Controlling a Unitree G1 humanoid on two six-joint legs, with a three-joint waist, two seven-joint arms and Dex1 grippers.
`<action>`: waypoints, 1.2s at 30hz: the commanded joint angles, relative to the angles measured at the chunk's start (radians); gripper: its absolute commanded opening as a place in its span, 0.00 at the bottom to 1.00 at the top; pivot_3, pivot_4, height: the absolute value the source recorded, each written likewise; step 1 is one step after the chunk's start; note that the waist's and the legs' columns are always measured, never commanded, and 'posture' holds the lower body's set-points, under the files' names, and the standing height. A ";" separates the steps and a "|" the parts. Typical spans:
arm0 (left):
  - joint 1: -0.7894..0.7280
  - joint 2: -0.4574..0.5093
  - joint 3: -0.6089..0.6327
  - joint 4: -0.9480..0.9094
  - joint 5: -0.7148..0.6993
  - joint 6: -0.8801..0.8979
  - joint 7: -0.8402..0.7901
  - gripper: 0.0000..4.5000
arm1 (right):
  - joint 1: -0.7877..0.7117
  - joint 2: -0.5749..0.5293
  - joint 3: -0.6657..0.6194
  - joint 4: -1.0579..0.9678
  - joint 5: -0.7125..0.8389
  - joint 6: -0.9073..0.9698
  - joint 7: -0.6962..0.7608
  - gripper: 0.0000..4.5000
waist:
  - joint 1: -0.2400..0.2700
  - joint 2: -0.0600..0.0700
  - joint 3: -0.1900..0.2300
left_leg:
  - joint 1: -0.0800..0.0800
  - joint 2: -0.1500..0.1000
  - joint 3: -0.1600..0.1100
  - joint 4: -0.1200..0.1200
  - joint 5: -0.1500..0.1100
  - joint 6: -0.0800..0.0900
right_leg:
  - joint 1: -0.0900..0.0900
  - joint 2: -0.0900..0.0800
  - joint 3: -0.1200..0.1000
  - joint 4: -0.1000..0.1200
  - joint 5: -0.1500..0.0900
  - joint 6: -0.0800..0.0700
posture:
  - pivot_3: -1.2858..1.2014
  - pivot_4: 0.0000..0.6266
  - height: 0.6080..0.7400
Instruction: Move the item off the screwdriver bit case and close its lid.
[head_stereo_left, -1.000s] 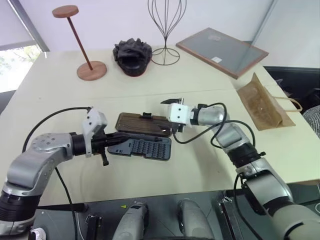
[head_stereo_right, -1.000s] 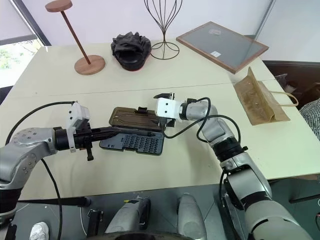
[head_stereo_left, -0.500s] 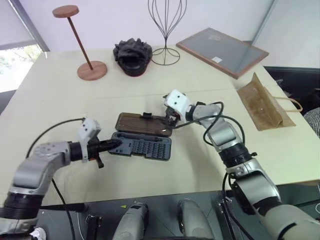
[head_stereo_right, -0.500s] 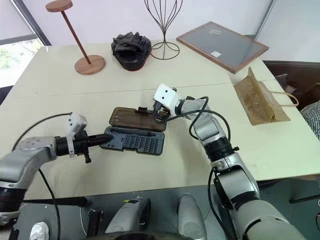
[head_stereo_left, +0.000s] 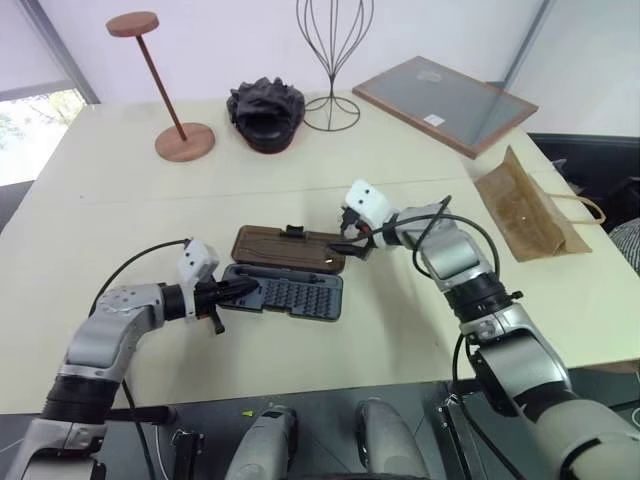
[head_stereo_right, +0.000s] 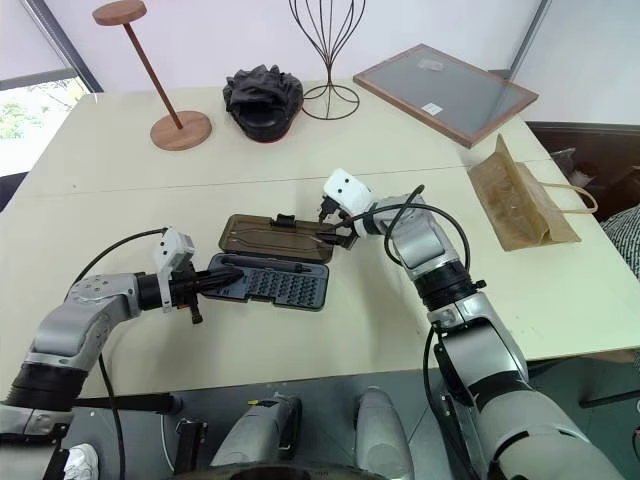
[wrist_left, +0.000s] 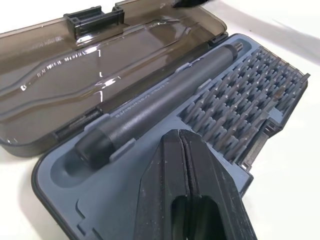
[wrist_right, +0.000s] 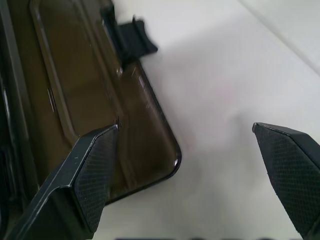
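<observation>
Left eye view showed the screwdriver bit case (head_stereo_left: 285, 293) lying open just below the middle of the frame on the cream table (head_stereo_left: 120, 220), its smoky brown lid (head_stereo_left: 288, 248) folded flat on the tabletop right above it. The left gripper (head_stereo_left: 240, 291) came in from the lower left with its fingers pressed together, empty, its tips over the case's left end. The right gripper (head_stereo_left: 350, 240) sat at the lid's right end, fingers spread wide; in the right wrist view one finger (wrist_right: 92, 165) lay over the lid's corner and the other stood clear over bare table. The kraft paper bag (head_stereo_left: 522, 210) lay at the right edge of the frame, well apart from the case. A grey driver handle (wrist_left: 160, 100) rested inside the case beside rows of bits.
</observation>
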 joint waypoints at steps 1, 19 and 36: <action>0.034 0.001 -0.022 0.017 0.036 0.011 0.010 0.00 | -0.048 0.005 0.013 0.041 -0.006 -0.033 0.015 0.88 | 0.000 0.000 0.000 | 0.000 0.000 0.000 0.000 0.000 0.000 | 0.000 0.000 0.000 0.000 0.000 0.000 | 0.52 0.24 1.00; 0.065 -0.002 0.008 -0.030 0.018 0.019 0.052 0.00 | -0.022 -0.013 0.088 0.046 -0.066 -0.222 0.071 0.00 | -0.002 0.000 -0.003 | 0.003 0.002 0.000 0.000 0.000 0.000 | 0.002 0.002 0.000 0.000 0.001 -0.001 | 0.52 0.24 1.00; -0.206 -0.021 0.140 -0.162 -0.174 0.228 0.126 0.00 | 0.153 -0.126 0.019 -0.282 -0.161 -0.715 -0.145 0.00 | 0.004 -0.003 -0.002 | 0.000 0.002 0.000 0.000 0.000 -0.001 | 0.000 0.002 0.000 0.000 0.001 -0.001 | 0.52 0.24 1.00</action>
